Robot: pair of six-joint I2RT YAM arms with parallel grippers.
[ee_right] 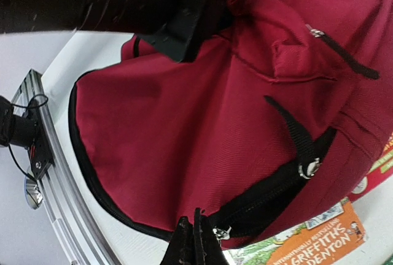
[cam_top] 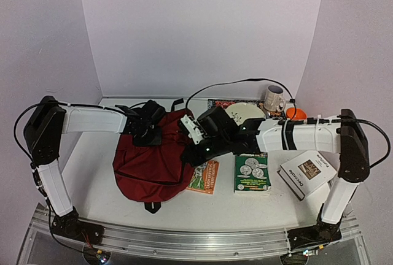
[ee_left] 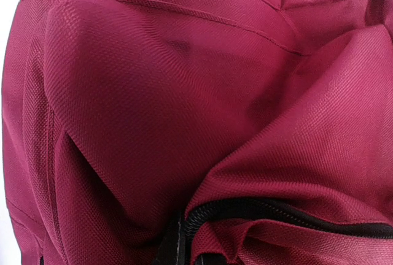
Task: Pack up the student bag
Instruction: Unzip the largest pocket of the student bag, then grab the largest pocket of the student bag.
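Observation:
The student bag (cam_top: 150, 167), dark red with black zipper and straps, lies slumped left of centre on the table. My left gripper (cam_top: 149, 135) sits on its far top part. In the left wrist view red fabric (ee_left: 153, 93) fills the frame and bunches with the black zipper (ee_left: 276, 213) at the bottom; the fingers themselves are hidden. My right gripper (cam_top: 191, 154) is at the bag's right edge. Its fingers (ee_right: 196, 219) are pressed shut on the bag's edge (ee_right: 184, 130), right beside a silver zipper pull (ee_right: 218, 233).
An orange book (cam_top: 204, 176) lies partly under the bag's right side, a green book (cam_top: 252, 173) next to it, and a white book (cam_top: 307, 173) further right. A mug (cam_top: 274, 99), plate (cam_top: 245, 113) and orange object (cam_top: 296, 113) stand at the back.

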